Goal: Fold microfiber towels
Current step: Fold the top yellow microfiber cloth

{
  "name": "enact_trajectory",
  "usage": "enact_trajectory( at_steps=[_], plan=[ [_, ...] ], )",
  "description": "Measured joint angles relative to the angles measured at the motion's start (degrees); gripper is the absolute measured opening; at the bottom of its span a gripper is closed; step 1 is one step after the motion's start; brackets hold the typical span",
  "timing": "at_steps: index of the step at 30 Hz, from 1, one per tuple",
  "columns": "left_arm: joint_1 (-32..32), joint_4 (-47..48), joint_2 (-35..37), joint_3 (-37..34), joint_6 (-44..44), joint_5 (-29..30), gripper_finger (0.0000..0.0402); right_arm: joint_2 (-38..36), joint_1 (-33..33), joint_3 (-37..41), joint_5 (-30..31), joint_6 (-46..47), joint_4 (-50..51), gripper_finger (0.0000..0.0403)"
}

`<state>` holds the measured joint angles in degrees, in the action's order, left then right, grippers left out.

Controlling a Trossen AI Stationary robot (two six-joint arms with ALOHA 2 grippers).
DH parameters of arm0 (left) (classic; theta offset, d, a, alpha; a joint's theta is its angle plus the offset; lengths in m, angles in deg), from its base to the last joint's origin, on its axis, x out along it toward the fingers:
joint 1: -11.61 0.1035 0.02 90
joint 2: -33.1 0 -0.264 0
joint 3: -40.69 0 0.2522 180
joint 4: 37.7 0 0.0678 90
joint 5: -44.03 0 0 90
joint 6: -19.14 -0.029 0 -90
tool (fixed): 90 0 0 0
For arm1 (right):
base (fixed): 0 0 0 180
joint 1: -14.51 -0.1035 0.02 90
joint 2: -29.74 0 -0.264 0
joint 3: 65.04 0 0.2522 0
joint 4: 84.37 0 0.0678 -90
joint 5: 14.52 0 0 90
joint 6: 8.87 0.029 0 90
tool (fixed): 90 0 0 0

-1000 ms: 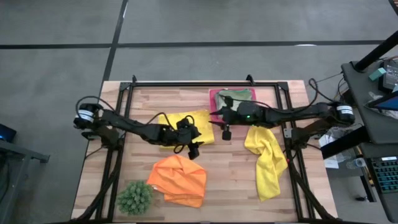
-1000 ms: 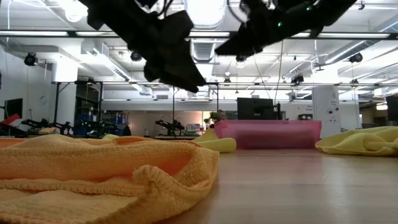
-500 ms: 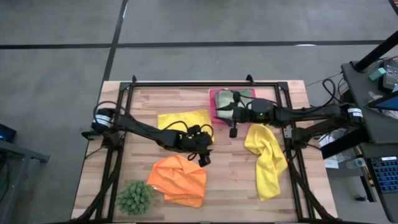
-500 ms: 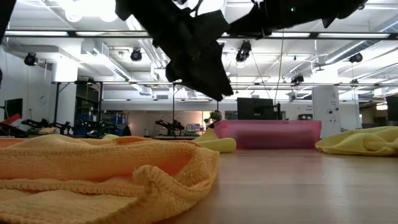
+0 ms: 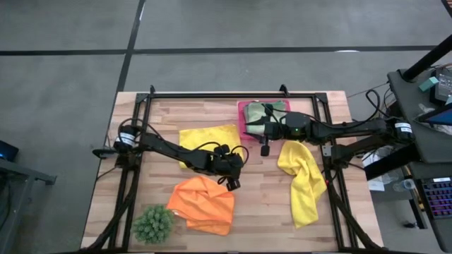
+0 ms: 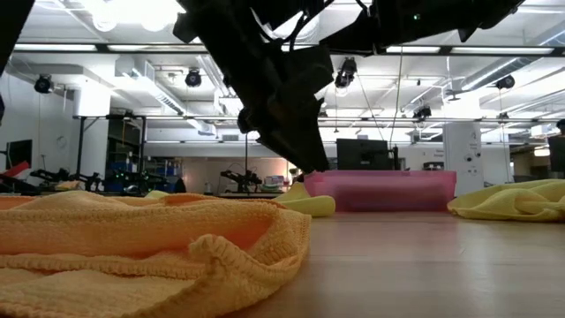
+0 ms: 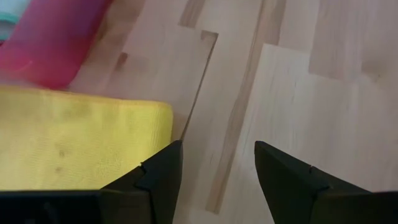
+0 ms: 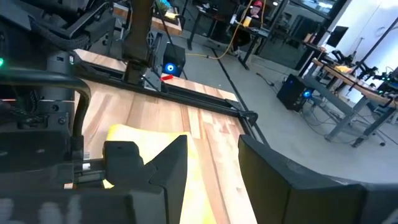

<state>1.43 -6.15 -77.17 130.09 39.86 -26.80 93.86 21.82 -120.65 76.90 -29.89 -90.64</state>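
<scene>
A flat yellow towel (image 5: 208,136) lies spread at the table's middle. An orange towel (image 5: 203,203) lies bunched toward the near edge, and a second yellow towel (image 5: 302,180) lies crumpled on the right. A sage green towel (image 5: 268,111) sits in the pink tray (image 5: 244,118). My left gripper (image 5: 233,182) hangs open over bare wood, slanting down, just off the flat yellow towel's near right corner (image 7: 158,115). Its fingers (image 7: 158,177) have nothing between them. My right gripper (image 5: 265,149) is open, held level and high over the tray.
A spiky green plant ball (image 5: 152,224) stands at the near left corner. A black frame (image 5: 233,94) runs round the table's edges. Bare wood (image 5: 261,204) lies between the orange towel and the crumpled yellow one.
My left gripper has moved toward the table's right edge and down, tipping more steeply, from over the flat yellow towel to the bare wood past its corner. My right gripper has drawn back a little toward the right edge and risen. No towel has moved.
</scene>
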Motion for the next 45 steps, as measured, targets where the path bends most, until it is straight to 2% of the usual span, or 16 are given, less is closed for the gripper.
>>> enact_trajectory(
  at_steps=[12, 24, 30, 36, 40, 45],
  plan=[
    [0.4, -1.2, 0.0, -0.4, -3.1, 4.6, 0.0184, 0.0, 0.3, 0.1, 0.1, -0.6, 0.5, 0.0141],
    [3.0, -21.3, -0.3, -9.8, -6.2, 6.9, 0.0184, 0.1, 0.8, 1.0, 0.1, -0.6, 0.6, 0.0141],
    [4.1, -27.8, -6.8, -9.0, -9.3, 5.0, 0.0184, 0.1, 1.3, 1.0, 0.1, -0.6, 0.5, 0.0141],
    [4.1, -25.4, -10.3, -6.9, -7.6, 8.2, 0.0181, 0.1, 1.7, 1.2, 0.1, 0.1, 0.9, 0.0141],
    [4.1, -25.4, -10.4, -7.4, -5.5, 8.3, 0.0147, 0.1, 1.9, 1.3, 0.1, 0.1, 1.3, 0.0141],
    [4.2, -24.7, -10.2, -7.6, -4.5, 8.8, 0.0058, 0.1, 1.9, 1.3, 0.1, 0.0, 1.3, 0.0141]
  ],
)
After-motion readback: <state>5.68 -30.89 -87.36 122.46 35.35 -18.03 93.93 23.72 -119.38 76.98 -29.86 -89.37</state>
